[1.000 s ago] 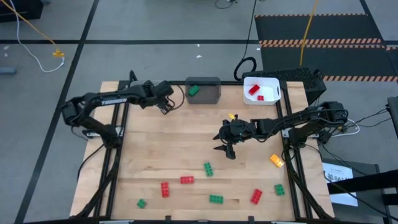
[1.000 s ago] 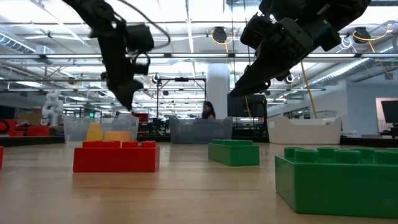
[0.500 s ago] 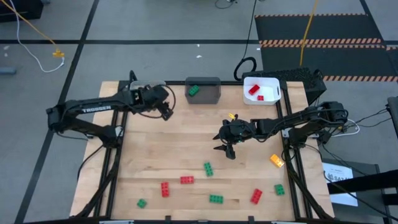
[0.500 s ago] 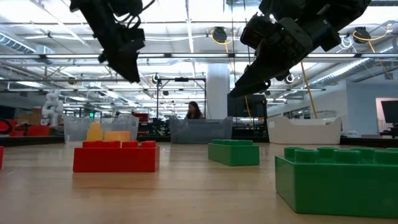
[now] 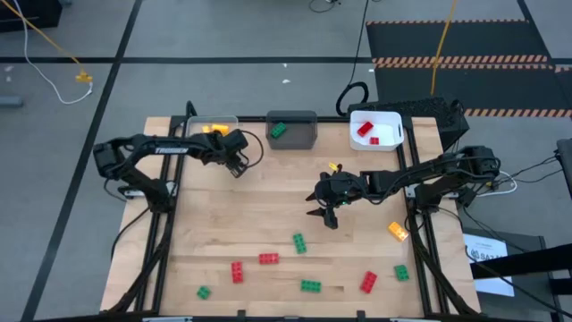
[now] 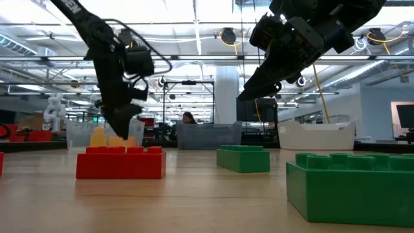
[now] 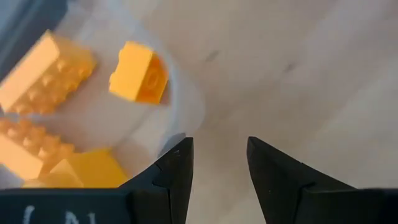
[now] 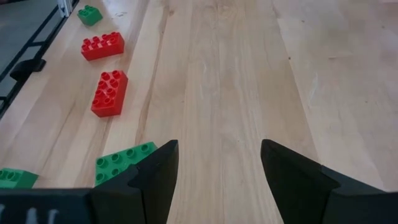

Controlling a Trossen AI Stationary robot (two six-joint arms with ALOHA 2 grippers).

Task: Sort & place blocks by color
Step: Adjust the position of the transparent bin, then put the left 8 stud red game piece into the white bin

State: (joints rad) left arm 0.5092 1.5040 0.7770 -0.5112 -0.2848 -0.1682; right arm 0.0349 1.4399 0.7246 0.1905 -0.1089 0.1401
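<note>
We see the left claw (image 5: 237, 165) at the far left part of the tabletop (image 5: 268, 201), just beside the clear bin (image 5: 212, 127). In its wrist view the two dark fingers (image 7: 177, 171) stand apart with bare wood between them, so the claw is released and holds nothing; one finger sits at the bin's curved wall. Inside that bin we count several yellow-orange blocks (image 7: 138, 73), one of them tilted on an edge.

The right claw (image 5: 323, 213) hangs above the middle of the tabletop. Its fingers (image 8: 155, 177) are spread wide, with nothing between them but wood grain, and they touch no block. From the low view it hovers clear of the surface (image 6: 255, 87).

The dark grey bin (image 5: 292, 131) at the far edge holds a green block (image 5: 278, 131), and the white bin (image 5: 375, 129) next to it holds red blocks (image 5: 365, 130).

Loose blocks lie across the near half of the tabletop: a green one (image 5: 298, 242) nearest the right claw, a red pair (image 5: 268, 258) and (image 5: 237, 271) to its left, a small green one (image 5: 204, 292) near the front left corner, another green (image 5: 310, 286) at the front, a red one (image 5: 368, 283) and a green one (image 5: 401, 273) toward the right, and an orange one (image 5: 397, 231) by the right edge. A small yellow piece (image 5: 332, 166) lies just beyond the right claw.
</note>
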